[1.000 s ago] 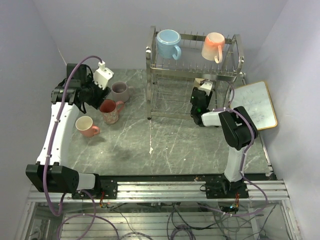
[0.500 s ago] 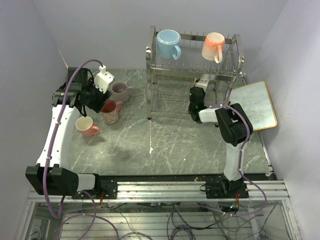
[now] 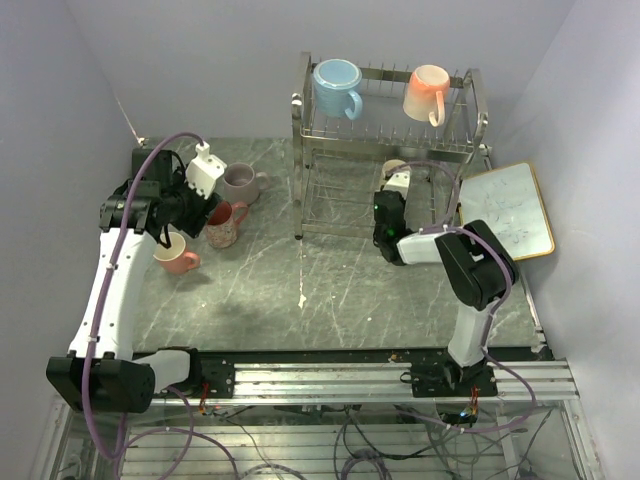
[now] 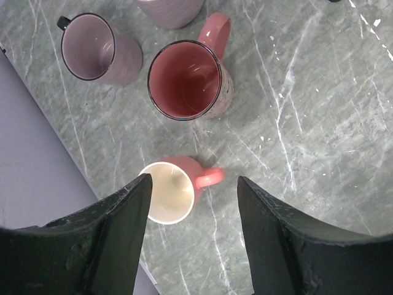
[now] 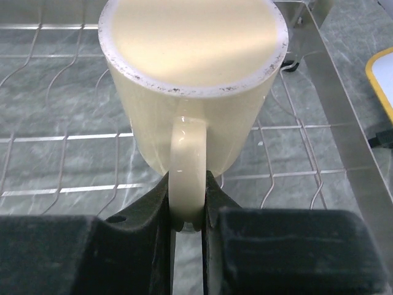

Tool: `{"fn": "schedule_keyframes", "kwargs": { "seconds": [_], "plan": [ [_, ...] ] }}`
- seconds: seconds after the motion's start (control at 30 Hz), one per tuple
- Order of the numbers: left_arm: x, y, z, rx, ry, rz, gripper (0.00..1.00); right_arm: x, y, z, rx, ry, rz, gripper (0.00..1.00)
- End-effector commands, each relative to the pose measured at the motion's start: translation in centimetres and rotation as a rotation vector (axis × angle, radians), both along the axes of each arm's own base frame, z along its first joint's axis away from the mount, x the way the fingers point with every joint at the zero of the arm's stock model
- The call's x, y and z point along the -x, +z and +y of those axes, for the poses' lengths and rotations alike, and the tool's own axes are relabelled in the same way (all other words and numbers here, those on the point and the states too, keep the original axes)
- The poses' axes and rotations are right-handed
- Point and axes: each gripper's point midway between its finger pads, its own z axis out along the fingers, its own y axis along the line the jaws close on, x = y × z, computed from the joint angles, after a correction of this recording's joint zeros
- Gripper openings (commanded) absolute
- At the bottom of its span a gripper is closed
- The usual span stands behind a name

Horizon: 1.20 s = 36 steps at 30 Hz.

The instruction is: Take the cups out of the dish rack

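The chrome dish rack [image 3: 305,150] stands at the back. A light blue cup [image 3: 336,87] and a peach-orange cup [image 3: 428,92] rest on its top tier. On the lower tier, a pale yellow cup [image 5: 191,80] sits bottom-up over the wires. My right gripper [image 5: 187,184] is shut on its handle. My left gripper [image 4: 193,203] hangs open and empty above a salmon cup [image 4: 169,192] standing on the table. A red-pink patterned cup [image 4: 187,80] and two mauve cups [image 4: 98,49] [image 4: 169,6] stand just beyond it.
A gold-framed whiteboard [image 3: 510,210] lies right of the rack, close to the right arm's elbow. The side wall [image 4: 37,184] runs close behind the group of cups on the left. The rack's right post [image 5: 344,123] stands beside the held cup.
The right gripper has closed on the pale yellow cup's handle and the arm has shifted slightly left. The left gripper has drawn back toward the salmon cup, still open.
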Motion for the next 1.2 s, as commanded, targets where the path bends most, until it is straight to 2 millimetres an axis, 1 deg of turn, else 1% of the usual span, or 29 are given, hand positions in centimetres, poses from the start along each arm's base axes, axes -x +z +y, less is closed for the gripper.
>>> {"fn": "schedule_keyframes", "kwargs": {
  "seconds": [0.0, 0.17, 0.37, 0.43, 0.63, 0.7, 0.77, 0.8, 0.97, 1.0, 1.03, 1.13, 1.17],
  "plan": [
    [0.9, -0.4, -0.3, 0.014, -0.001, 0.019, 0.68, 1.5, 3.6, 1.5, -0.04, 0.0, -0.108, 0.0],
    [1.2, -0.5, -0.5, 0.03, -0.003, 0.017, 0.68, 3.9, 4.1, 2.7, -0.053, 0.017, -0.127, 0.0],
    [1.2, -0.7, -0.4, 0.028, 0.005, 0.032, 0.68, 6.3, 6.3, 3.8, -0.072, 0.042, -0.169, 0.0],
    [1.2, -0.6, -0.5, 0.034, 0.004, 0.029, 0.68, 7.0, 7.5, 4.1, -0.088, 0.052, -0.188, 0.0],
    [1.3, -0.8, -0.6, 0.031, -0.012, 0.021, 0.69, 8.6, 10.0, 4.8, -0.142, 0.077, -0.191, 0.0],
    [1.5, -0.9, -0.6, 0.029, -0.021, 0.009, 0.7, 9.3, 10.6, 4.9, -0.181, 0.078, -0.186, 0.0],
    [1.7, -1.3, -0.6, 0.024, -0.03, 0.003, 0.74, 10.0, 11.2, 5.0, -0.227, 0.087, -0.182, 0.0],
    [1.8, -1.4, -0.6, 0.02, -0.034, 0.0, 0.78, 10.4, 11.5, 5.0, -0.245, 0.091, -0.178, 0.0],
    [2.0, -1.6, -0.6, 0.013, -0.046, -0.015, 0.8, 12.6, 12.3, 5.4, -0.363, 0.129, -0.17, 0.0],
    [2.1, -1.6, -0.7, 0.017, -0.055, -0.019, 0.8, 13.1, 12.3, 5.7, -0.384, 0.147, -0.159, 0.0],
    [2.2, -1.5, -0.9, 0.02, -0.065, -0.026, 0.8, 13.6, 12.8, 6.0, -0.418, 0.166, -0.158, 0.0],
    [2.7, -1.1, -1.5, 0.036, -0.108, -0.056, 0.8, 15.2, 13.1, 7.9, -0.519, 0.247, -0.116, 0.0],
    [2.9, -1.1, -1.7, 0.035, -0.131, -0.067, 0.82, 15.9, 13.1, 8.6, -0.561, 0.275, -0.097, 0.0]
  ]
}}
